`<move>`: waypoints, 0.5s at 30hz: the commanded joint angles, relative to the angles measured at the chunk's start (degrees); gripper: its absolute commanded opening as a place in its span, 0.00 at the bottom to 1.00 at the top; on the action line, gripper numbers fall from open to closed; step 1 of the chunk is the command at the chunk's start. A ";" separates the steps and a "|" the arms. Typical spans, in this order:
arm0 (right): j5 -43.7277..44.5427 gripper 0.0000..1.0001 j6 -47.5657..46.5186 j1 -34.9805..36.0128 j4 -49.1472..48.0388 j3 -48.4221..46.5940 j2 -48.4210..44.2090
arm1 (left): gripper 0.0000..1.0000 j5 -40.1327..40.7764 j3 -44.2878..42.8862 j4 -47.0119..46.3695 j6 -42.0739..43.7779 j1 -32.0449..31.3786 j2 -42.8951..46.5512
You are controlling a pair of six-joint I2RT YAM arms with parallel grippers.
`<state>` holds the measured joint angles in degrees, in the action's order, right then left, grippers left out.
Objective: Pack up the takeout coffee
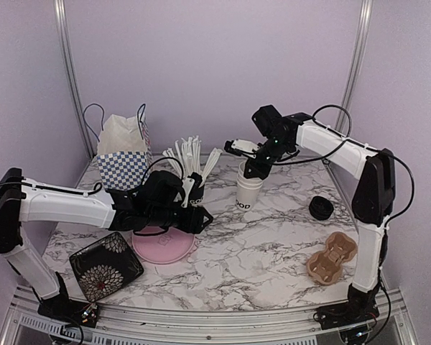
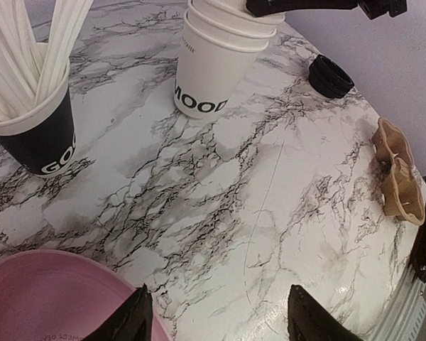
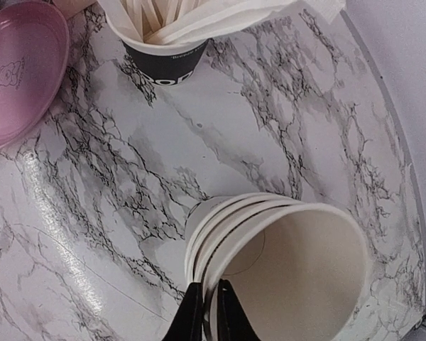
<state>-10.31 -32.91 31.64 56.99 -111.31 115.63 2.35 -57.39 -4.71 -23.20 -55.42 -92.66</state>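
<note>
A stack of white paper takeout coffee cups (image 1: 248, 192) with black lettering stands on the marble table (image 1: 273, 237), without lids. My right gripper (image 1: 253, 167) is above the stack. In the right wrist view its fingers (image 3: 194, 312) pinch the rim of the top cup (image 3: 298, 270), one inside and one outside. The top cup tilts slightly off the others. My left gripper (image 2: 220, 312) hangs open over bare marble beside the pink plate (image 2: 42, 298), holding nothing. The cup stack (image 2: 213, 60) lies far ahead of it.
Black lids (image 1: 320, 208) lie right of the cups. A brown pulp cup carrier (image 1: 332, 256) sits at the front right. A black cup of white sticks (image 1: 192, 188), a checkered bag (image 1: 122, 154) and a black floral dish (image 1: 105, 265) stand on the left.
</note>
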 commanded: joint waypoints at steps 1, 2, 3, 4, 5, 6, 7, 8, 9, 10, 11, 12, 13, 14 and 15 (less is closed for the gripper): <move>-0.68 0.08 1.35 0.11 0.66 -3.03 1.25 | 0.66 -1.15 -0.93 -1.79 -0.12 -0.61 -0.92; -0.68 0.08 1.50 0.05 0.74 -3.08 1.32 | 0.66 -1.29 -0.97 -1.84 -0.12 -0.65 -0.95; -0.68 0.07 1.59 0.09 0.75 -3.04 1.44 | 0.66 -1.37 -1.04 -1.88 -0.12 -0.72 -1.13; -0.76 0.06 1.55 0.05 0.82 -3.04 1.50 | 0.66 -1.52 -1.10 -2.01 -0.09 -0.74 -1.20; -0.84 0.05 1.61 0.02 0.90 -3.04 1.54 | 0.66 -1.55 -1.21 -2.03 -0.17 -0.81 -1.31; -0.93 0.03 1.68 0.00 1.05 -3.04 1.53 | 0.66 -1.63 -1.36 -2.08 -0.13 -0.83 -1.44; -1.01 0.01 1.62 0.00 1.14 -3.04 1.48 | 0.66 -1.72 -1.45 -2.06 -0.05 -0.88 -1.54; -1.03 0.00 1.64 0.00 1.25 -3.07 1.39 | 0.66 -1.73 -1.49 -2.07 -0.02 -0.92 -1.55; -0.91 0.00 1.66 0.00 1.34 -3.09 1.18 | 0.66 -1.80 -1.58 -2.10 -0.08 -0.92 -1.67; -0.74 0.00 1.63 0.01 1.44 -3.18 0.92 | 0.66 -1.82 -1.65 -2.07 -0.01 -0.92 -1.78; -0.08 0.00 1.49 -0.01 1.61 -3.36 0.51 | 0.66 -1.82 -1.74 -2.10 -0.07 -0.92 -1.87; 1.21 0.00 1.18 0.00 1.37 -3.45 -0.10 | 0.66 -1.82 -1.84 -2.12 -0.07 -0.94 -1.98; 3.96 0.00 0.94 -0.03 0.39 -3.31 -0.67 | 0.66 -1.78 -1.93 -2.23 -0.04 -0.98 -2.17; 8.21 0.00 1.07 0.00 -1.95 -2.59 -1.64 | 0.66 -1.82 -1.98 -2.46 -0.08 -1.00 -2.36; 9.77 0.00 0.95 -0.20 -3.02 -1.98 -2.51 | 0.66 -1.82 -2.13 -2.64 -0.13 -1.01 -2.57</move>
<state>-8.88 -31.92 31.64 57.45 -111.96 116.33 0.99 -57.45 -5.39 -23.22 -56.10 -94.28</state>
